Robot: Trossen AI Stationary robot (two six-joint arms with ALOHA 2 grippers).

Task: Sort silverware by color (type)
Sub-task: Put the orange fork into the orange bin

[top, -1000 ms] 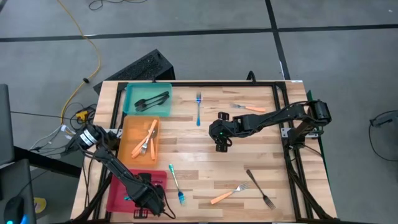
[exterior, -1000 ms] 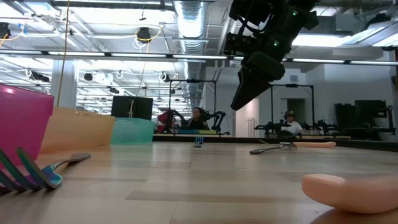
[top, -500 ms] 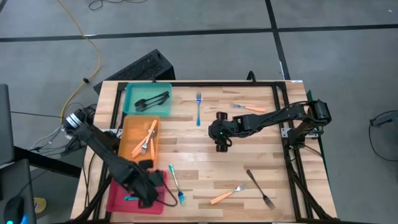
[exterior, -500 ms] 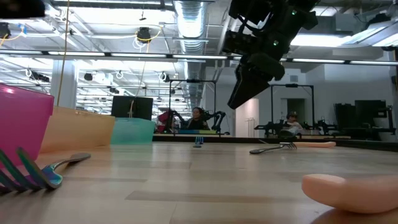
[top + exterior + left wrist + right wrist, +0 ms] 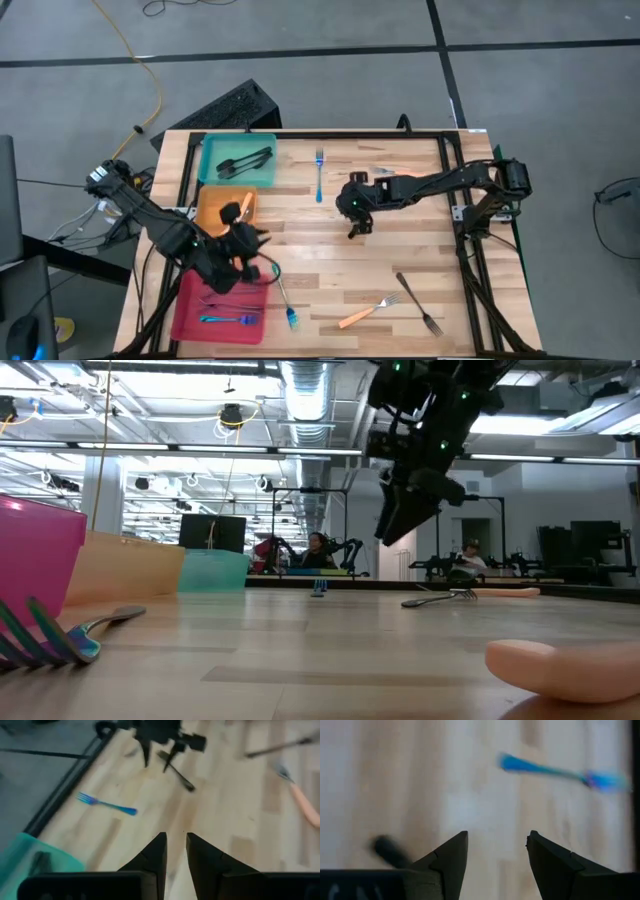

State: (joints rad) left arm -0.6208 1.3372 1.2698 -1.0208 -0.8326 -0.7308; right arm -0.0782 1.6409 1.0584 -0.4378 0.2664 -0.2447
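Note:
My left gripper hangs over the near end of the orange tray, its fingers a narrow gap apart with nothing between them. My right gripper is open in the air above the table's middle. Bare wood shows between its fingers. A blue fork lies flat on the table just left of it. Another blue fork lies by the pink tray, which holds blue forks. Dark forks lie in the teal tray. An orange fork and a dark fork lie near the table's near edge.
A further orange fork lies near the far edge, partly behind the right arm. In the low view the trays stand at the left, with blue tines and an orange handle close by. People stand beyond the table.
My left gripper has swung from the near-left corner over the pink tray toward the far edge and right, ending over the orange tray's near end. The blue forks in the pink tray are uncovered now. My right gripper has moved slightly toward the far edge.

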